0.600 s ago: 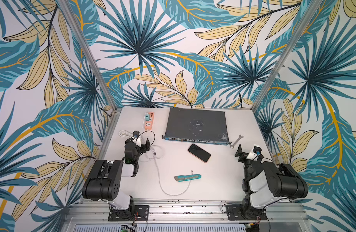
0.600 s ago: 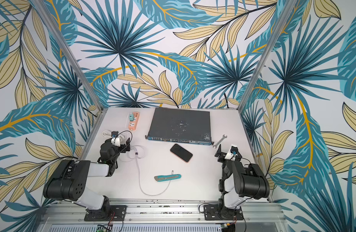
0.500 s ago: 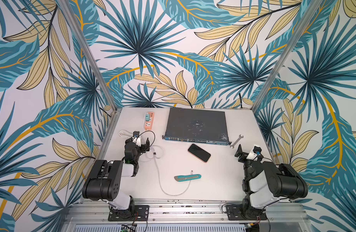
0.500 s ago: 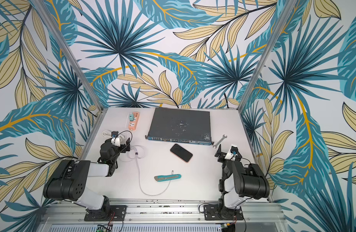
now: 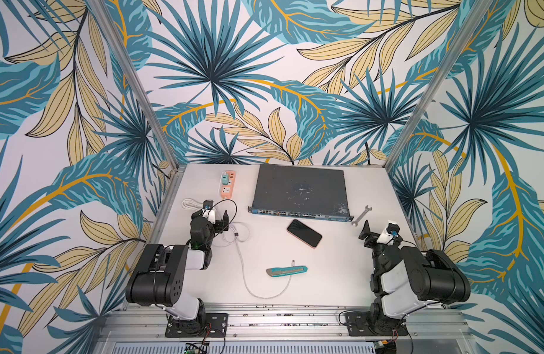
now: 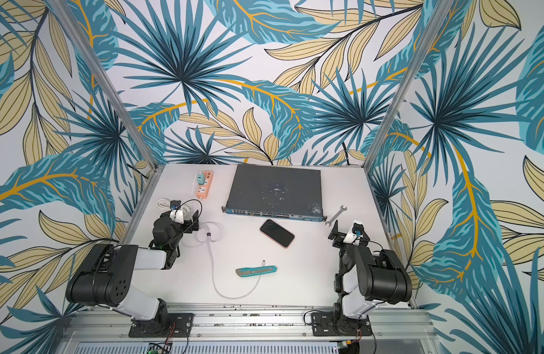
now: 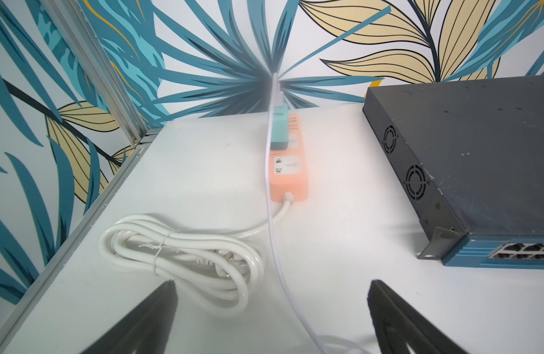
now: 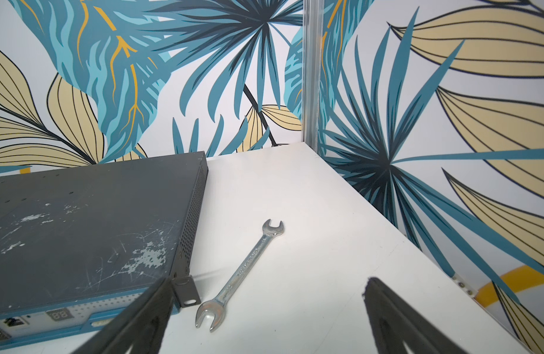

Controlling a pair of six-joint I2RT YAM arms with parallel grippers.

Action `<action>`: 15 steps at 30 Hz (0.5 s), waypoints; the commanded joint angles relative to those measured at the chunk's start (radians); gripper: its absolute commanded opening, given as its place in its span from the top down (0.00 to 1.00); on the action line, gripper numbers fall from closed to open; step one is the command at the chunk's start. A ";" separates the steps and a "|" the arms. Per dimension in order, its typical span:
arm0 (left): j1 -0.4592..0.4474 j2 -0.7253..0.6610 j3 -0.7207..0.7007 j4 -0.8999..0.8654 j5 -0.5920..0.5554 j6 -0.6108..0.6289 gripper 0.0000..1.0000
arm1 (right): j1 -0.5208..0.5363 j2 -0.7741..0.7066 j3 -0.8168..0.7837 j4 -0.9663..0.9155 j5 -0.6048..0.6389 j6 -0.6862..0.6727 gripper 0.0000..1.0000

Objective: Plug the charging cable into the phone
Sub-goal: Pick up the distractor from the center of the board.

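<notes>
Here, writing: the print on the blue front strip of the grey box (image 5: 299, 190) is too small to read.
surface: a white table (image 5: 341, 275) with a metal rail along its near edge, where both arm bases are bolted.
room: walls papered with big teal and yellow leaves, with metal posts at the two far corners.
phone (image 5: 304, 233) (image 6: 277, 233): it has a black screen, a pinkish-orange edge and rounded corners. It lies flat and slantwise near the middle of the table, just in front of the grey box.
charging cable (image 5: 244, 272) (image 6: 214, 269): thin and white, it runs from a teal charger (image 7: 279, 131) in the orange power strip (image 5: 227, 185) near the far left corner. It loops at a small dark tie (image 5: 235, 234), sweeps toward the near edge and curves back. Its metal tip (image 5: 293, 262) lies just past a teal utility knife (image 5: 286, 271), apart from the phone.
left pincer (image 7: 272, 285): jaws spread wide and holding nothing, near the left edge, above the cable and beside a coiled cord (image 7: 178, 254).
right pincer (image 8: 266, 285): jaws wide apart and empty, near the right edge.
wrench (image 8: 243, 272): flat beside the grey box's near right corner.
</notes>
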 commanded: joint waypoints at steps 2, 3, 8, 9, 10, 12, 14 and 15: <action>-0.001 -0.073 0.087 -0.161 -0.040 -0.011 0.00 | 0.000 -0.013 -0.030 0.248 0.009 0.008 0.01; -0.001 -0.114 0.149 -0.317 -0.127 -0.051 0.00 | 0.001 -0.023 -0.032 0.246 0.004 0.005 0.00; -0.002 -0.169 0.372 -0.801 -0.217 -0.071 0.00 | 0.003 -0.234 -0.008 -0.002 0.155 0.069 0.00; -0.004 -0.180 0.388 -0.841 -0.217 -0.081 0.00 | 0.002 -0.326 0.034 -0.172 0.213 0.098 0.00; -0.004 -0.193 0.397 -0.871 -0.218 -0.100 0.00 | -0.002 -0.413 0.106 -0.386 0.238 0.117 0.00; -0.004 -0.217 0.406 -0.921 -0.218 -0.147 0.00 | -0.009 -0.495 0.257 -0.746 0.234 0.138 0.00; -0.006 -0.241 0.423 -0.984 -0.233 -0.225 0.00 | -0.011 -0.514 0.393 -0.997 0.219 0.143 0.00; -0.006 -0.248 0.440 -1.034 -0.238 -0.263 0.00 | -0.012 -0.518 0.450 -1.092 0.210 0.144 0.00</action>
